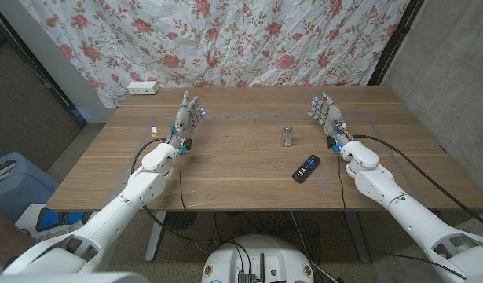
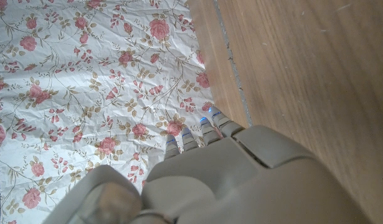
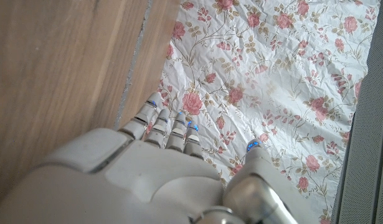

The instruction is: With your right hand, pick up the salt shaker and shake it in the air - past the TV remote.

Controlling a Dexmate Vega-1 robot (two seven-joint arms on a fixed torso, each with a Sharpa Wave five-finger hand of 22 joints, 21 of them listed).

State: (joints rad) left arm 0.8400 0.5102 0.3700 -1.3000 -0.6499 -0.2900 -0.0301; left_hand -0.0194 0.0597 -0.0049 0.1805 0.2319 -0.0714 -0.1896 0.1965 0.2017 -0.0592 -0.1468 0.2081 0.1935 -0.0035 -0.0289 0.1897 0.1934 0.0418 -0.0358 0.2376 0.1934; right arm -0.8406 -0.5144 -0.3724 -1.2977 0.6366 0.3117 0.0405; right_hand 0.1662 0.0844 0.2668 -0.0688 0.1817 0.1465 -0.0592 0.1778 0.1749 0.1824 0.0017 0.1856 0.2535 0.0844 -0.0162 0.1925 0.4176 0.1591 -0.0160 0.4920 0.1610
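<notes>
Salt shaker (image 1: 287, 136) stands upright on the wooden table (image 1: 225, 169), roughly mid-table, a bit toward the robot's right side, touched by nothing. TV remote (image 1: 306, 168) lies flat & angled, just near-right of the shaker, closer to the robot's edge; the two sit near each other but apart. Right hand (image 1: 328, 116) is at the table's right side, palm upright, fingers extended & spread, holding nothing; it is well clear of both shaker & remote, w/ the remote lying between its forearm and the shaker's spot. Left hand (image 1: 188, 118) mirrors it on the left side: fingers up & apart, nothing in it, well apart from the shaker. Black cables run along both forearms down to the near table edge. White power strip (image 1: 143, 88) sits at the far-left corner of the table, by the floral curtain (image 1: 225, 39) hanging behind. Blue bin (image 1: 9, 185) on the floor left of the table. Left wrist view: back of left hand (image 2: 241, 180) w/ fingertips (image 2: 203, 127) showing small blue lights, pointing toward the curtain (image 2: 85, 93), table edge (image 2: 303, 62) alongside. Right wrist view: same layout, back of right hand (image 3: 147, 180), fingertips (image 3: 169, 121) straight & slightly apart, thumb off to the side, curtain (image 3: 272, 62) beyond, tabletop (image 3: 54, 62) next to it.
</notes>
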